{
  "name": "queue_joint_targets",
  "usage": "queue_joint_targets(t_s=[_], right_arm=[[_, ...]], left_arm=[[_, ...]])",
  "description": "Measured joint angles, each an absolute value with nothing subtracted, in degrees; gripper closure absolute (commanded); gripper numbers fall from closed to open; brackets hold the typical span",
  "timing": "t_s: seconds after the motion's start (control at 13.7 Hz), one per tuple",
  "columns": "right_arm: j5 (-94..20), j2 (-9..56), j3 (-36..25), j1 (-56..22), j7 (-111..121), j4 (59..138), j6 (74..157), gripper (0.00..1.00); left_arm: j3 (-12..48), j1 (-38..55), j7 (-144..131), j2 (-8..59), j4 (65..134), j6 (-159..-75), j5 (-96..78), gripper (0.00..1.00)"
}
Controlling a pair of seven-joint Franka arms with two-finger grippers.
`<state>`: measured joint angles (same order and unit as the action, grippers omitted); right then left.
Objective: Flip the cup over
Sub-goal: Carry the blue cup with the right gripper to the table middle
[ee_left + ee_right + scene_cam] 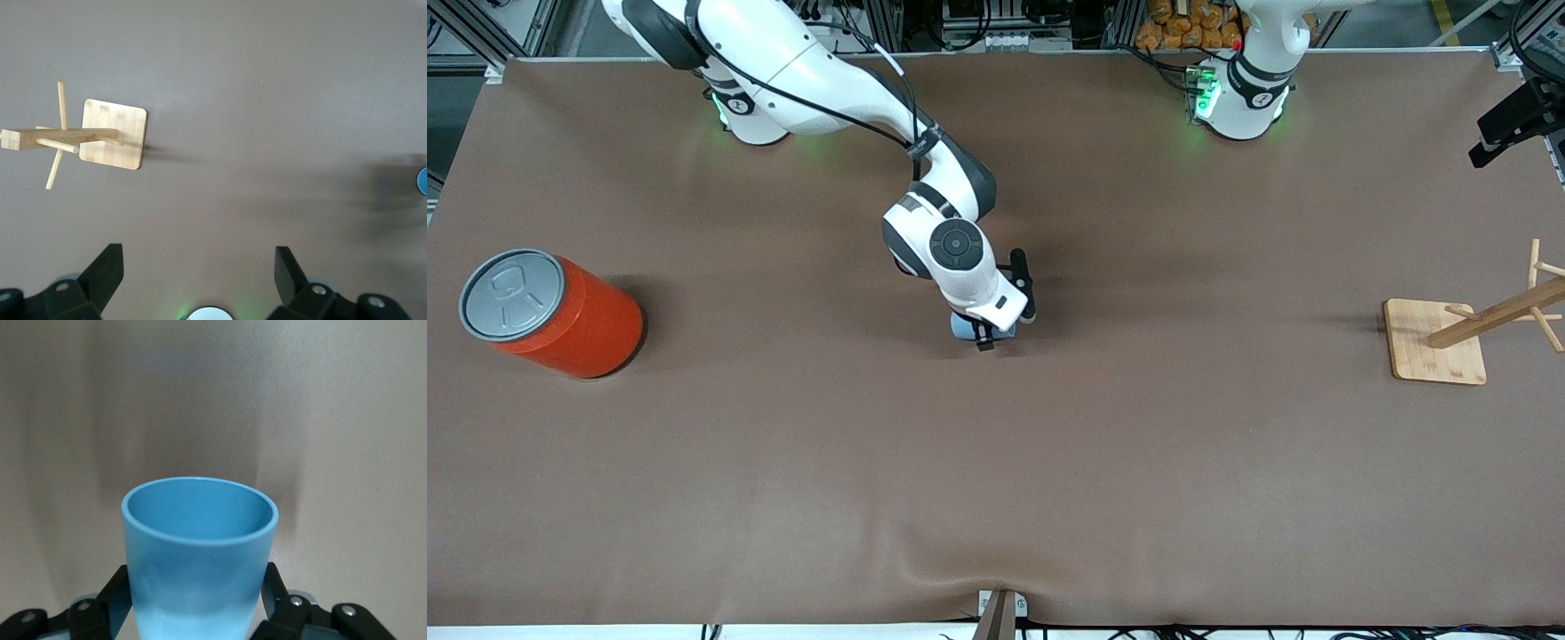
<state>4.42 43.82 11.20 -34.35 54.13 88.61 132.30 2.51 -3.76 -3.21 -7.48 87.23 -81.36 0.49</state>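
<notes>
right hand (199,613) clamps cup (199,553), its mouth showing.

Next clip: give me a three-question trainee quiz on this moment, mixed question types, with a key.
1. True or false: the right gripper is shut on the cup.
2. Which thing stands nearest the left arm's end of the table? A) can B) wooden rack C) cup
3. Fill in: the left gripper, high over the table, has its fingers ____.

Key: 1 true; 2 B; 3 open.
</notes>
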Motion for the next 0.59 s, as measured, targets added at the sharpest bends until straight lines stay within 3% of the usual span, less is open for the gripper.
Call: queue_joint_targets(t_s=[0.29, 0.44, 0.59], right_arm=[[4.4, 43.8, 11.2, -34.6, 54.1, 89.7, 134.7, 0.14], [4.4, 44.0, 11.0, -34.6, 54.1, 90.1, 135.2, 0.00], [4.4, 44.0, 10.7, -34.5, 54.0, 90.1, 135.3, 0.00]], left_arm=[[2.6, -3.8, -3.2, -7.5, 87.3, -81.4, 0.5, 0.00], [2.6, -3.8, -3.2, -7.5, 87.4, -81.3, 0.5, 0.00], [2.9, -3.8, -3.2, -7.5, 87.9, -81.2, 0.5, 0.00]])
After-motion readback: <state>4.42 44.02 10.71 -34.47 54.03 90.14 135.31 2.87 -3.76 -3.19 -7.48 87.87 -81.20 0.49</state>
